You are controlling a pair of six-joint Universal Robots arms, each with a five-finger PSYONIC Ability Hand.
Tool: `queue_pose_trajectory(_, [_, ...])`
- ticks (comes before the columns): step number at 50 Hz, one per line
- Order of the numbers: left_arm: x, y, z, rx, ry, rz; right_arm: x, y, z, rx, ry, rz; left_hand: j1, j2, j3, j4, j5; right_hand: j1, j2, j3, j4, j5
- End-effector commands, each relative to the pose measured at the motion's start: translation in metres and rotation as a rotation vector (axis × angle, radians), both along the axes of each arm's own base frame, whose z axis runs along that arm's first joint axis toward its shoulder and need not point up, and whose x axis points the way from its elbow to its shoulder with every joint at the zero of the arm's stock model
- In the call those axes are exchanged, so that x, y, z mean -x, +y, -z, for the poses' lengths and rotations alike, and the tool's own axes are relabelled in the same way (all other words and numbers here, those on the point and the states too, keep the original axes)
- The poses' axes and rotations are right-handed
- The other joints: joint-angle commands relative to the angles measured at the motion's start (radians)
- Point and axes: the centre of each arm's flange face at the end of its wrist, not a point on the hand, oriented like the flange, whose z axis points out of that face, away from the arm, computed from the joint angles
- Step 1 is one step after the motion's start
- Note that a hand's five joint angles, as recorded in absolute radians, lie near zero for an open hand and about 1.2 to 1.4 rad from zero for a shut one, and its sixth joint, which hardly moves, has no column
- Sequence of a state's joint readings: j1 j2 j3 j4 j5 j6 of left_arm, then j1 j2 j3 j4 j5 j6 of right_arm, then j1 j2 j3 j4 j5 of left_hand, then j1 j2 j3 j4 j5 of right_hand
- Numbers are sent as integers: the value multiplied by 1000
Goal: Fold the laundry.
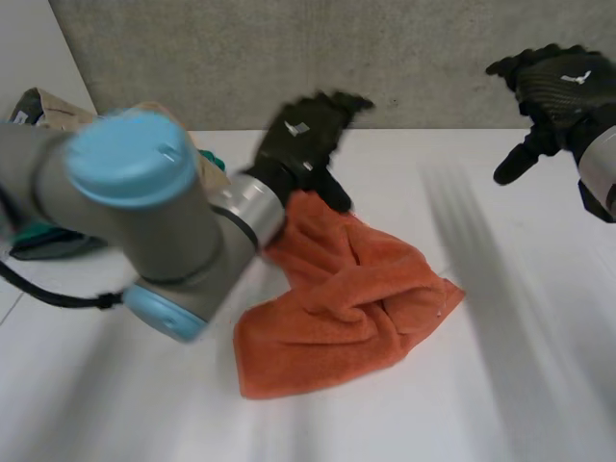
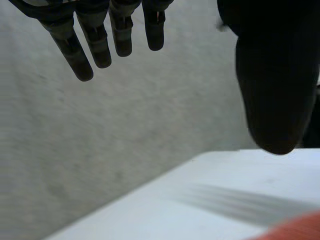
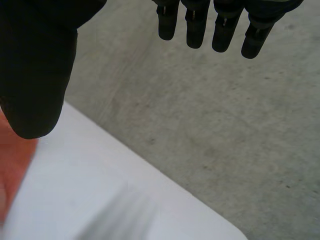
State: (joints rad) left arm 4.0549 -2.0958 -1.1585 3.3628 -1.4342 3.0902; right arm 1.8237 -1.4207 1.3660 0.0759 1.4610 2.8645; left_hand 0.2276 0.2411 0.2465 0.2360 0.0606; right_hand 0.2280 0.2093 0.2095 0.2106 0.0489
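An orange towel lies crumpled on the white table, near its middle. My left hand hovers well above the towel's far corner, fingers straight and spread from the thumb, holding nothing. A sliver of the orange towel lies below the thumb in the left wrist view. My right hand is raised at the far right, well clear of the towel, with straight fingers and the thumb apart. A strip of the orange towel lies beside that thumb.
A heap of other laundry, tan and teal, sits at the far left of the table behind my left arm. A grey wall runs along the table's far edge.
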Motion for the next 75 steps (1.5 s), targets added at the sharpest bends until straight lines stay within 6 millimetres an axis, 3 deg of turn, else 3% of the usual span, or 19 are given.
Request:
queue_pose_trajectory(1, [-46, -49, -12, 70, -49, -161, -13, 2, 40, -74, 139, -82, 3, -10, -15, -5, -4, -53, -35, -35, -36, -49])
queue_pose_trajectory(5, [-70, -77, 3, 95, -145, -246, -29, 14, 56, -98, 195, -139, 6, -7, -12, -2, -1, -53, -35, -35, -36, -49])
queue_pose_trajectory(11, [-98, -126, 55, 116, -347, -335, -50, 24, 81, -149, 233, -207, 27, 14, 8, 19, 20, -53, -35, -35, -36, -49])
queue_pose_trajectory(14, [-105, -143, 84, 123, -434, -352, -53, 26, 92, -178, 243, -217, 21, 8, 2, 13, 14, -53, -35, -35, -36, -49])
queue_pose_trajectory(22, [-111, -181, 135, 178, -522, -316, -54, 28, 108, -221, 265, -216, 24, 11, 5, 16, 16, -53, -35, -35, -36, -49])
queue_pose_trajectory(25, [-121, -192, 144, 187, -539, -318, -55, 26, 113, -231, 268, -217, 176, 162, 157, 167, 168, -53, -35, -35, -36, -49])
queue_pose_trajectory(26, [-123, -196, 148, 192, -545, -321, -55, 26, 114, -234, 269, -217, 462, 448, 443, 453, 454, -53, -35, -35, -36, -49])
queue_pose_trajectory(30, [-132, -212, 156, 207, -551, -376, -55, 25, 115, -237, 271, -216, 1167, 1154, 1149, 1159, 1160, -53, -35, -35, -36, -49])
queue_pose_trajectory(33, [-146, -223, 156, 211, -569, -462, -55, 24, 116, -238, 271, -214, 1169, 1155, 1150, 1160, 1161, -53, -35, -35, -36, -49])
queue_pose_trajectory(38, [-191, -246, 148, 271, -689, -696, -55, 23, 118, -242, 275, -212, 1169, 1155, 1150, 1160, 1161, -53, -35, -35, -36, -49])
queue_pose_trajectory(41, [-198, -249, 147, 300, -737, -732, -56, 23, 118, -240, 275, -213, 1169, 1155, 1150, 1160, 1161, -53, -35, -35, -36, -49])
queue_pose_trajectory(45, [-193, -240, 151, 288, -763, -711, -56, 23, 118, -240, 275, -213, 1169, 1155, 1150, 1160, 1161, -53, -35, -35, -36, -49])
queue_pose_trajectory(49, [-182, -226, 131, 276, -697, -688, -55, 21, 116, -235, 272, -208, 1169, 1155, 1150, 1160, 1161, -53, -35, -35, -36, -49])
queue_pose_trajectory(52, [-171, -215, 119, 272, -655, -664, -53, 19, 113, -229, 269, -200, 757, 743, 738, 748, 749, -53, -35, -35, -36, -49])
queue_pose_trajectory(53, [-164, -207, 111, 269, -631, -649, -53, 20, 113, -231, 268, -200, 377, 364, 358, 369, 370, -53, -35, -35, -36, -49])
queue_pose_trajectory(54, [-160, -203, 106, 271, -621, -641, -52, 19, 111, -226, 267, -201, 193, 180, 174, 185, 186, -53, -35, -35, -36, -49])
queue_pose_trajectory(56, [-150, -191, 95, 277, -604, -626, -53, 19, 110, -223, 266, -202, 1, -12, -18, -7, -6, -53, -35, -35, -36, -49])
queue_pose_trajectory(65, [-132, -140, 56, 275, -579, -557, -48, 27, 90, -205, 259, -198, -5, -19, -24, -14, -13, -53, -35, -35, -36, -49])
queue_pose_trajectory(75, [-97, -30, 41, 50, -476, -302, -13, 26, 89, -329, 377, -145, 9, -4, -10, 1, 2, -53, -35, -35, -36, -49])
